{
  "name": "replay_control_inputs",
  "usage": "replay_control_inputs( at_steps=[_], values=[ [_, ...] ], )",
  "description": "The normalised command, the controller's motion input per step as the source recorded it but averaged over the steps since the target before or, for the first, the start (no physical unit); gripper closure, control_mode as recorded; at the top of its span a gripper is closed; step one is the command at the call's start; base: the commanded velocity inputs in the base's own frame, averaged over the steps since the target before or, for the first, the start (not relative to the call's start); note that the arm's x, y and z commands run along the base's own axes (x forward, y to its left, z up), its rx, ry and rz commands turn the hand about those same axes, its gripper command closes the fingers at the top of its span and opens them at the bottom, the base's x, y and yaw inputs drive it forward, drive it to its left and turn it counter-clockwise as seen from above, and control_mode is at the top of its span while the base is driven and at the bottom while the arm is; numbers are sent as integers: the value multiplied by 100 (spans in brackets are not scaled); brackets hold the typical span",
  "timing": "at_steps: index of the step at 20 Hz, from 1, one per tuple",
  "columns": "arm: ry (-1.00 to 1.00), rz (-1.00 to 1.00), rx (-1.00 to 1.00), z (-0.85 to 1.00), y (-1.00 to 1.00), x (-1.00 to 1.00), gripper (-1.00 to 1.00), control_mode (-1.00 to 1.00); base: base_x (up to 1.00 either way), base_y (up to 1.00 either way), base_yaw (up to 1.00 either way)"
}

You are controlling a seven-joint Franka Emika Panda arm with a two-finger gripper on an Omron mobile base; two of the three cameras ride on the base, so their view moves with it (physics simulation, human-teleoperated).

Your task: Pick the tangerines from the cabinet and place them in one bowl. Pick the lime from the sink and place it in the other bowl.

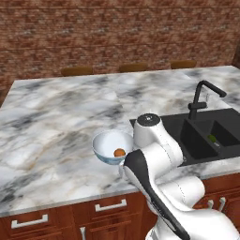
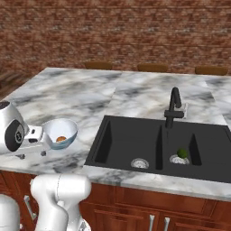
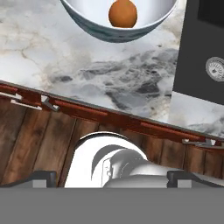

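Note:
One tangerine (image 1: 119, 152) (image 2: 61, 139) (image 3: 123, 13) lies inside the pale blue-white bowl (image 1: 104, 143) (image 2: 68, 126) (image 3: 89, 22), which stands on the marble counter left of the sink (image 1: 187, 129) (image 2: 122, 144). The lime (image 1: 212, 138) (image 2: 182, 153) rests in the sink's right basin near a drain. My gripper (image 2: 32, 154) (image 3: 111, 177) hangs just beside the bowl, over the counter's front edge. It is open wide with nothing between its fingertips (image 3: 46, 176). The cabinet and the other bowl are out of view.
A black angular faucet (image 1: 201, 96) (image 2: 173, 106) rises behind the sink. Reddish drawer fronts with metal handles (image 1: 110, 205) (image 3: 48, 104) run below the counter edge. Chair backs (image 1: 77, 71) line the far side before a brick wall. Wooden floor (image 3: 39, 144) lies below.

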Motion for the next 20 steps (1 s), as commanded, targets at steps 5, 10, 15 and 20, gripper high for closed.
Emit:
replay_control_inputs(
  at_steps=[5,10,15,20],
  values=[
    [0,0,0,-3,-2,-7,-100,100,-49,-15,0],
    [0,0,0,0,0,0,-100,100,-21,-39,-1],
    [0,0,0,0,0,0,-100,100,0,-76,-4],
    [0,0,0,0,0,0,-100,100,0,-95,-3]
  ],
)
